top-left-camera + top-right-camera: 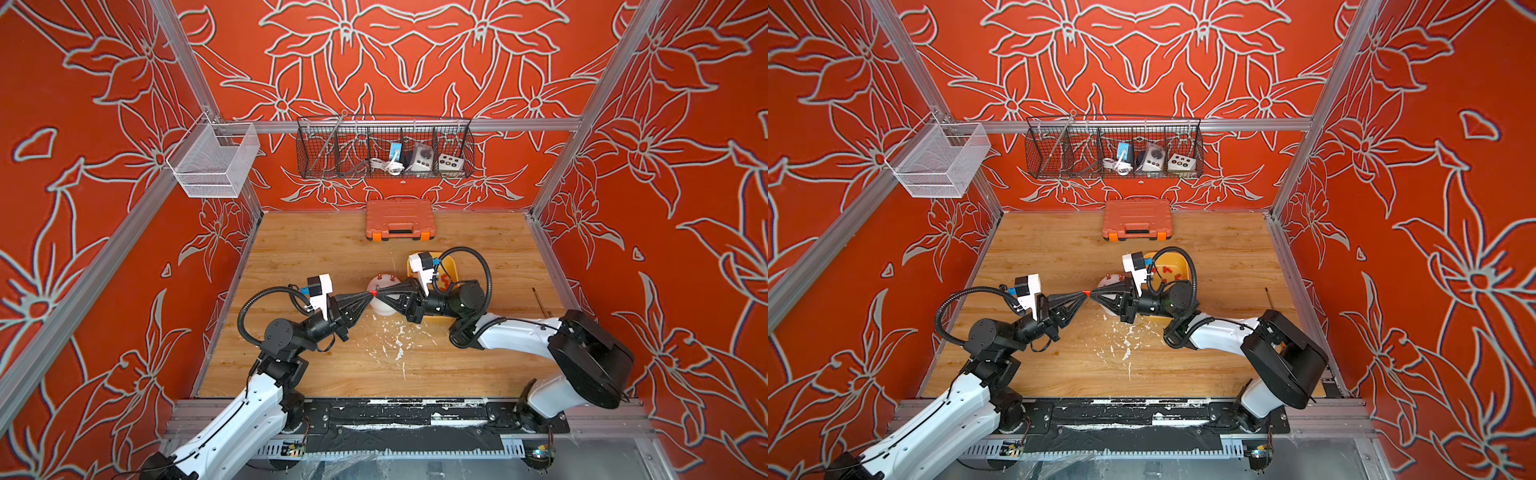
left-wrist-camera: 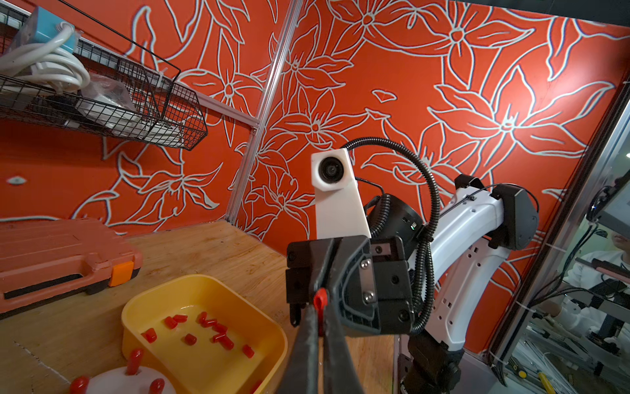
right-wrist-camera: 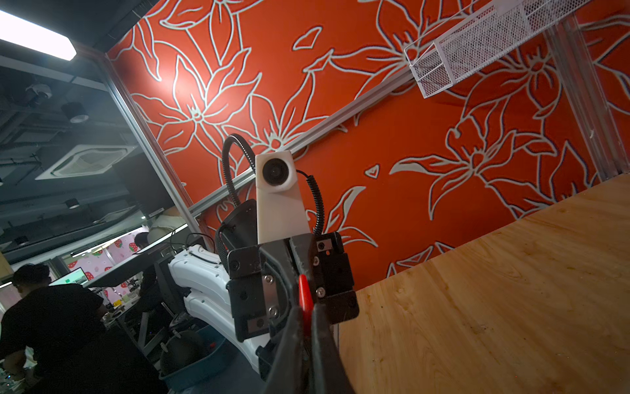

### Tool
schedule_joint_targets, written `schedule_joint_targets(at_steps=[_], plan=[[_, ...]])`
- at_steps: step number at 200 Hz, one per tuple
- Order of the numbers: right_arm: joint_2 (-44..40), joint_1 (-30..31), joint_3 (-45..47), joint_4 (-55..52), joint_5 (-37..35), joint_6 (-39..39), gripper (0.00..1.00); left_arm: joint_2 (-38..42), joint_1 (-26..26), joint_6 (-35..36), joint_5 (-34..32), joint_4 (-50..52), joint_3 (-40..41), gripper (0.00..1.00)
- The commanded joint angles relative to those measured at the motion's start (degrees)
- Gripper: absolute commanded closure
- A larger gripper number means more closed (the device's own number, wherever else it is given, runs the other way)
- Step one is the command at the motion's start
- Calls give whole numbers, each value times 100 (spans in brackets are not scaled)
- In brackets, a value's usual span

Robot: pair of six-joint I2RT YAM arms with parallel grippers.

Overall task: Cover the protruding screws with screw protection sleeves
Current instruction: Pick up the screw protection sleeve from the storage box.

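As tips are meeting over white dome, your left gripper and right gripper are clamping one tiny red tubular sleeve

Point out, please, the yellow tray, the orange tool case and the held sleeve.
yellow tray (image 2: pixel 243 308): left wrist view, inner wall.
orange tool case (image 1: pixel 399 217): a top view, lid.
held sleeve (image 1: pixel 375 293): a top view, middle.

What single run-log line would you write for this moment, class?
left hand: shut on red sleeve | right hand: shut on same sleeve | fitted sleeves: three on white dome | loose sleeves: in yellow tray
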State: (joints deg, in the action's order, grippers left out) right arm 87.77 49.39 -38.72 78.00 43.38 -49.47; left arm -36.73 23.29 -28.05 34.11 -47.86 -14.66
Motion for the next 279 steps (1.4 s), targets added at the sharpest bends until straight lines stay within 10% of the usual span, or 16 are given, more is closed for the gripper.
schedule_joint_targets(at_steps=[1,38,66,140,279], plan=[[-117,-78,-134,229,36,-67,100,43,-26,159,-32,141,50,100],[-77,-136,-326,-26,263,-183,100,16,-24,325,-1,286,83,98],[-414,-231,-633,-1472,532,250,100,157,-10,856,79,667,116,64],[-734,-272,-3892,-12048,-311,4456,100,221,976,3788,-557,2258,394,45],[-566,96,-3748,-11896,-448,3721,100,-105,1283,4137,-182,2076,330,32]])
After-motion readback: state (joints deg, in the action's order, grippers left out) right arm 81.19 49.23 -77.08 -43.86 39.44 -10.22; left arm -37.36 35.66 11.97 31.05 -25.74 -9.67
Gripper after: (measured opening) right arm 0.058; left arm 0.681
